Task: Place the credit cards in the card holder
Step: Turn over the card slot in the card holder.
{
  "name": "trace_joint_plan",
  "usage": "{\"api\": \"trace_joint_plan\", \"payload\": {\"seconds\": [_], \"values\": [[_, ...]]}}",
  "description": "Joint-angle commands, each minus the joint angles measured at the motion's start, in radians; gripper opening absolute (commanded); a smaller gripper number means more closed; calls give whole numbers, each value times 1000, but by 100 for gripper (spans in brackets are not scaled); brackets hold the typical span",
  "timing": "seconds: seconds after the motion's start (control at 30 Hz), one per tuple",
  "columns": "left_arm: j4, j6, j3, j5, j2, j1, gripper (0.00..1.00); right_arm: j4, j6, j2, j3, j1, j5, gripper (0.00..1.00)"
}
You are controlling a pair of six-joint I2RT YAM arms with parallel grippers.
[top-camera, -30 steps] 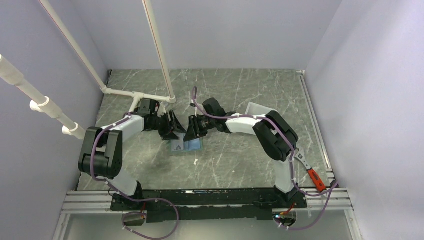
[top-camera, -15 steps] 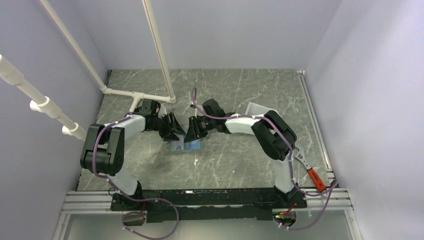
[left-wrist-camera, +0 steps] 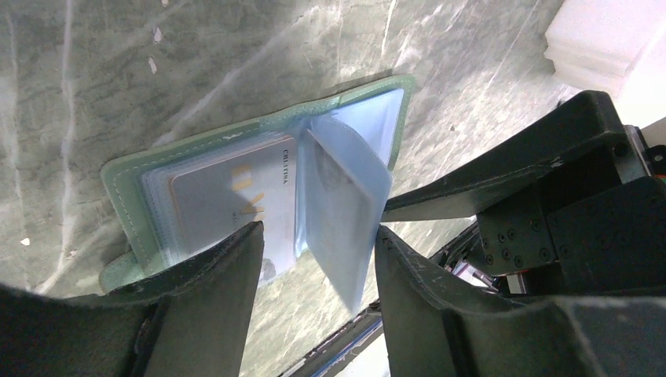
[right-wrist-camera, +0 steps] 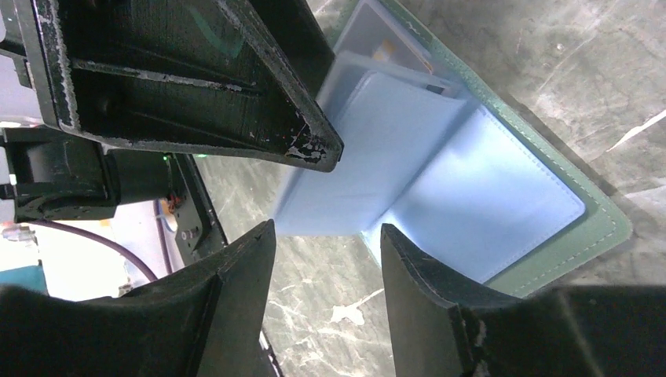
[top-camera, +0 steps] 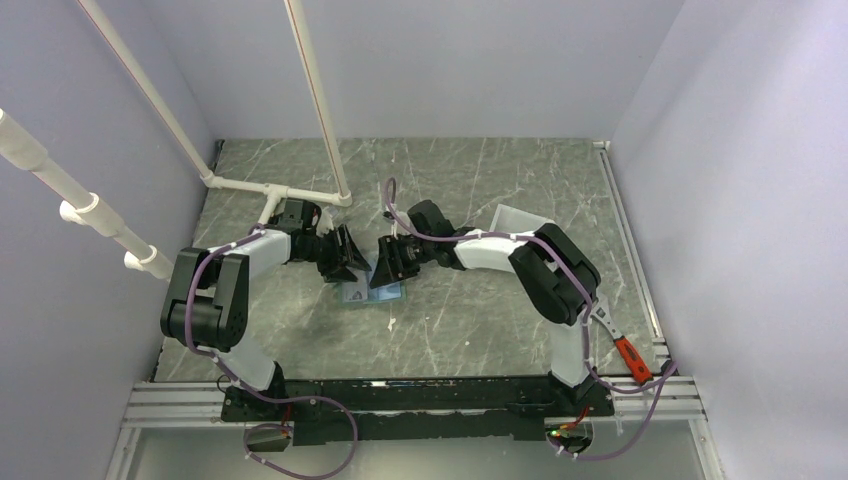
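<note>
The card holder (left-wrist-camera: 259,126) lies open on the table, sage-green outside and light blue inside. A pale credit card (left-wrist-camera: 228,196) with orange print sits in its left pocket. A light blue inner leaf (left-wrist-camera: 345,204) stands up from the fold, and its lower corner hangs loose between the fingers of my open left gripper (left-wrist-camera: 318,232). My right gripper (right-wrist-camera: 326,228) is open just short of that leaf (right-wrist-camera: 393,133), with only table between its fingers. From above, both grippers (top-camera: 355,268) (top-camera: 378,275) meet over the card holder (top-camera: 375,293).
A white open-fronted bin (top-camera: 520,218) stands behind the right arm. A white pipe frame (top-camera: 270,190) occupies the back left. An orange-handled tool (top-camera: 630,352) lies at the right near edge. My left gripper's finger (right-wrist-camera: 236,78) crosses the right wrist view.
My right gripper has opened wider and shifted slightly to the right. The left gripper has barely moved.
</note>
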Motion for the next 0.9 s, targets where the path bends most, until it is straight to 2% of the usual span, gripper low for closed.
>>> {"api": "trace_joint_plan", "payload": {"seconds": [0.0, 0.4, 0.6, 0.73, 0.87], "values": [[-1, 21, 7, -8, 2, -2, 59, -14, -48, -64, -3, -1, 34, 56], [10, 17, 12, 9, 7, -2, 59, -31, -48, -46, 24, 4, 70, 60], [13, 17, 14, 13, 11, -2, 59, -31, -78, -67, 23, 33, 136, 78], [18, 16, 13, 18, 17, -2, 60, -109, -98, -61, 66, 81, 300, 81], [16, 15, 14, 18, 14, -2, 60, -208, -124, -66, 118, 149, 599, 84]]}}
